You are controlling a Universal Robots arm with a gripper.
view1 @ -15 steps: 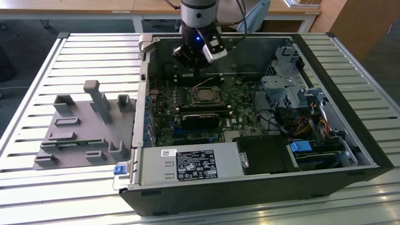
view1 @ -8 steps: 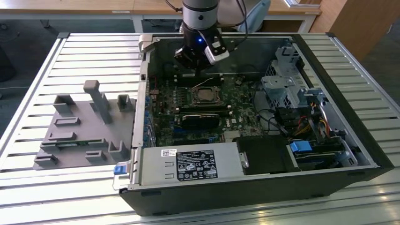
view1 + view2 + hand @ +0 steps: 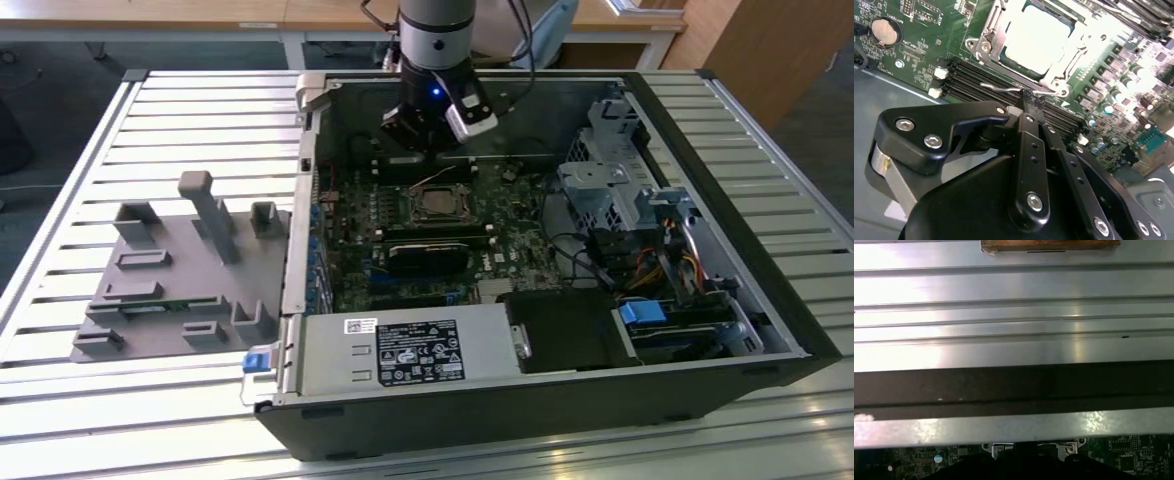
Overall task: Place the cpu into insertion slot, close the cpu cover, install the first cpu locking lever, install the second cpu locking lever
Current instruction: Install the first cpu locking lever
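Pincer [image 3: 1030, 102] seen in second wrist view with fingertips pressed together on thin wire locking lever [image 3: 1014, 90], just beside socket edge. Cpu [image 3: 1036, 37] seated in insertion slot [image 3: 435, 205], cpu cover [image 3: 989, 40] closed as frame around it. Lever's long axis runs along socket side, between socket and memory slots [image 3: 979, 82]. Arm [image 3: 435, 40] held near vertical over motherboard [image 3: 400, 240], inside case on bench [image 3: 134, 400].

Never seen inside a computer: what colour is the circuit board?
Green, clearest in the second wrist view: circuit board.

Memory slots hem the insertion slot [image 3: 438, 205].
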